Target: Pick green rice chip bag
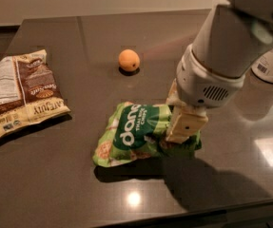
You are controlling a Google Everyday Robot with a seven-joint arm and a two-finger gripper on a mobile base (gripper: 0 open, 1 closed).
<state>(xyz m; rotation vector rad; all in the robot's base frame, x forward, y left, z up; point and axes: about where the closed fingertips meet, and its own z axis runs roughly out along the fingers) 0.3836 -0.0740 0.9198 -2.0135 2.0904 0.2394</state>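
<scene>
The green rice chip bag (133, 132) is held just above the near-centre of the counter (55, 184), lettering up, with its long axis running left to right and tipped a little, the left end nearer the camera. Its right end is crumpled and bunched, and it is at that end that the end effector (182, 120) is placed. A cream-coloured finger (187, 123) is seen pressed over the front of the bag's right edge, and green film is gathered around and below it. The end effector is therefore judged to be pinched onto the bag (the far finger is mostly hidden behind the wrist, so the contact on that side cannot be confirmed).

The relation that matters is thus settled: nearly all of the bag lies to the left of the end effector as viewed and hangs out from the grip along its long axis. A straight upward lift is judged to be what is called for next, and the unsupported left end may be expected to droop as it rises further. The right end is already clear of the counter.

Farther out, an orange fruit (129, 60) is set well apart behind the bag, and a cream-and-brown snack bag (24, 91) lies flat well apart at the left. Neither is in the path of a lift.
</scene>
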